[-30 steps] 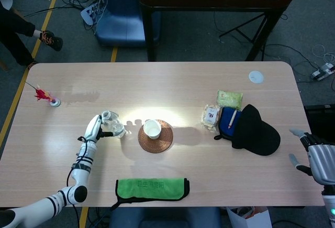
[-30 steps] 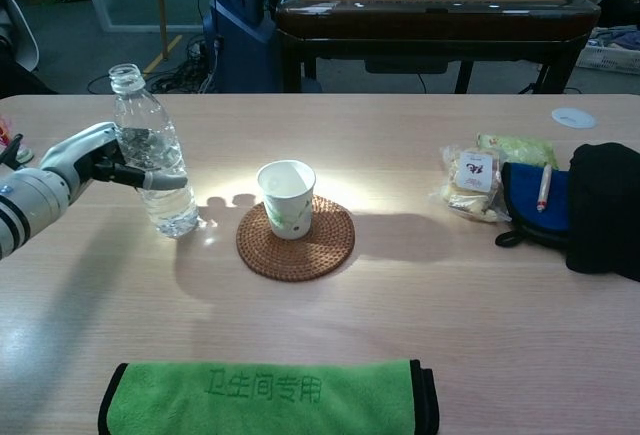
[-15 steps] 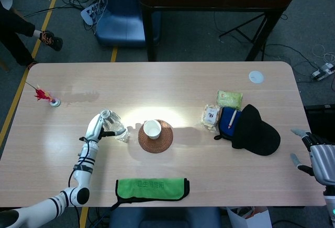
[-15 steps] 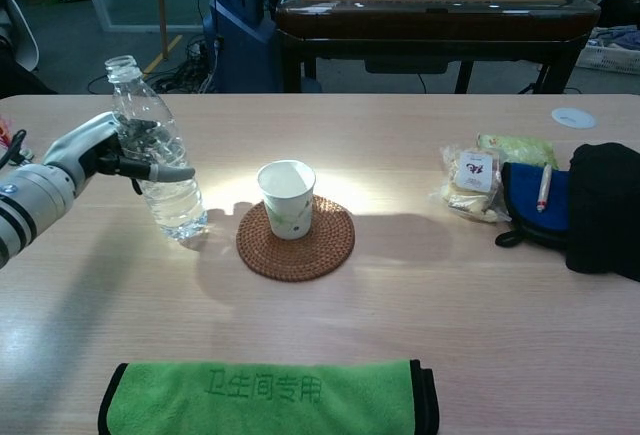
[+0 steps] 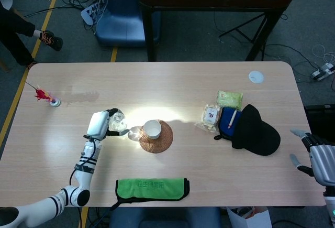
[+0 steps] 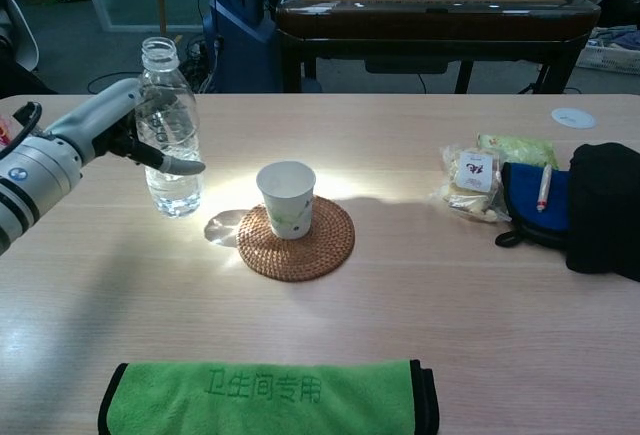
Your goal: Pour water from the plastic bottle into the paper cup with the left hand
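My left hand (image 6: 112,131) (image 5: 99,123) grips a clear, uncapped plastic bottle (image 6: 170,140) (image 5: 117,122) partly filled with water. The bottle is upright and held off the table, left of the cup. The white paper cup (image 6: 286,198) (image 5: 152,129) stands on a round woven coaster (image 6: 296,238) (image 5: 155,136) at the table's middle. My right hand (image 5: 316,159) is at the table's right edge, away from the objects, fingers apart and holding nothing.
A green cloth (image 6: 268,397) lies at the front edge. Snack packets (image 6: 475,177), a blue pouch with a pen (image 6: 538,198) and a black cap (image 5: 256,130) sit at the right. A white lid (image 5: 256,76) lies far right; a small red item (image 5: 43,95) at far left.
My left hand has lifted the bottle off the table and carried it a little toward the cup, keeping it upright. The right hand has stayed in place.
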